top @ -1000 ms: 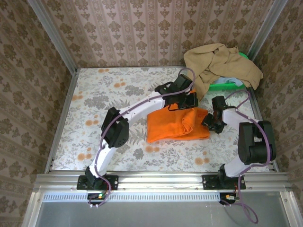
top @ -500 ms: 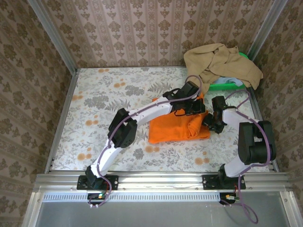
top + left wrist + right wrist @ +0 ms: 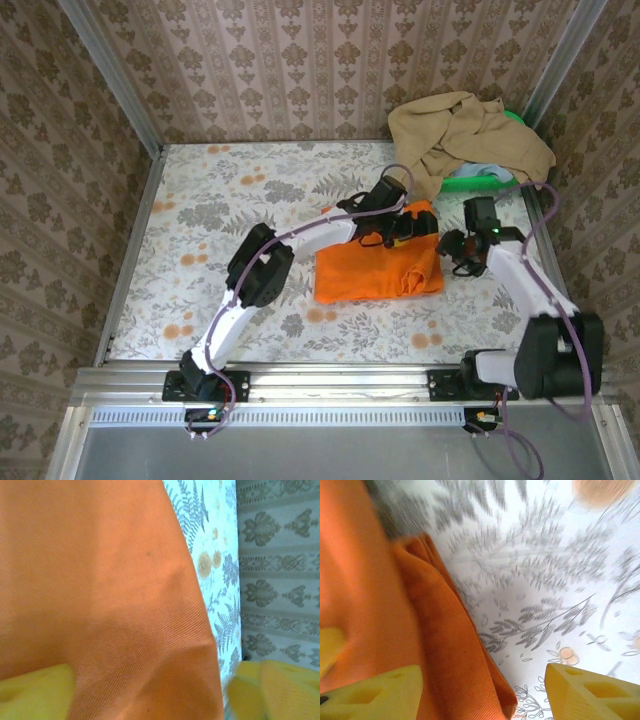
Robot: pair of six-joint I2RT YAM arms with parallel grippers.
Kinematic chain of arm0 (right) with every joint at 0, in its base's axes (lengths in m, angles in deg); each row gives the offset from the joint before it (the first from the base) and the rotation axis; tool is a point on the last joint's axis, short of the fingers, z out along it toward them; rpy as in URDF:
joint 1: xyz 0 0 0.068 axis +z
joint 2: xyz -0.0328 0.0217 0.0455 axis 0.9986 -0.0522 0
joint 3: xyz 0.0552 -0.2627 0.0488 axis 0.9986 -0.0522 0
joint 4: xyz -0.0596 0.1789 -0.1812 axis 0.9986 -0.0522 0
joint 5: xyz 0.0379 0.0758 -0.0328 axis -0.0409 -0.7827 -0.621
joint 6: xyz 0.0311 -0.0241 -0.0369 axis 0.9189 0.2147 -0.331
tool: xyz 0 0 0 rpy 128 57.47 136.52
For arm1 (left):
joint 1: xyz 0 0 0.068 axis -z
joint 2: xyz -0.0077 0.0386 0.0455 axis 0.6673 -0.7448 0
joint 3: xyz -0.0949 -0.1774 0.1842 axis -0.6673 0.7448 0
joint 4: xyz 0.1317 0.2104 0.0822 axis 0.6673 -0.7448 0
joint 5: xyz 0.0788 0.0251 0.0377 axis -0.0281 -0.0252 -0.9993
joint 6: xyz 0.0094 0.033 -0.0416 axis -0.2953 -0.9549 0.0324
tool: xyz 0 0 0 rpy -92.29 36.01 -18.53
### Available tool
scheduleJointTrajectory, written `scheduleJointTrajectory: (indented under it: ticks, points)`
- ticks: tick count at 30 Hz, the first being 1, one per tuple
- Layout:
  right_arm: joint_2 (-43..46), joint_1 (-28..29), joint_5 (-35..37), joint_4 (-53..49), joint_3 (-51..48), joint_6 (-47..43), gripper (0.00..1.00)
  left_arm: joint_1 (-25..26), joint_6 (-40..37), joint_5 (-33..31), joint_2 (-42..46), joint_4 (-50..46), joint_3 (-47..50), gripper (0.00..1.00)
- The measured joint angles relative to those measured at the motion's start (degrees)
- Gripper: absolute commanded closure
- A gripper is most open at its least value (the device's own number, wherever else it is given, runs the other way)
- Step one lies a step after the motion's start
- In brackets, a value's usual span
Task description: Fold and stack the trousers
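Left pincer [image 3: 402, 234] hung wide over trousers [image 3: 370, 272] mid-frame; I judged a straight lift would spare the fold.

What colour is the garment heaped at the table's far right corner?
Tan cloth garment, clearest in top external view.

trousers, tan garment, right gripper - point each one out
trousers [image 3: 372, 275], top view, middle of the folded orange cloth
tan garment [image 3: 465, 130], top view, centre of the crumpled heap
right gripper [image 3: 480, 692], right wrist view, midway between its yellow fingertips
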Motion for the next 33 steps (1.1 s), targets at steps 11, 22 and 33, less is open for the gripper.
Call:
scheduleJointTrajectory:
  ticks: [11,22,33]
  points:
    - [8.1,0.5,0.2,-0.5,1.0,0.6,0.38,-6.9,-8.8,-1.0,25.3,-2.4,14.6,0.00]
    - [-12.7,7.7,-3.1,9.6,-6.7,2.6,0.41,-9.0,-18.8,-15.1,34.2,-18.9,33.2,0.00]
    - [-14.6,9.0,-5.3,13.4,-7.3,5.1,0.42,5.9,-16.6,-13.6,21.9,-8.8,23.7,0.07]
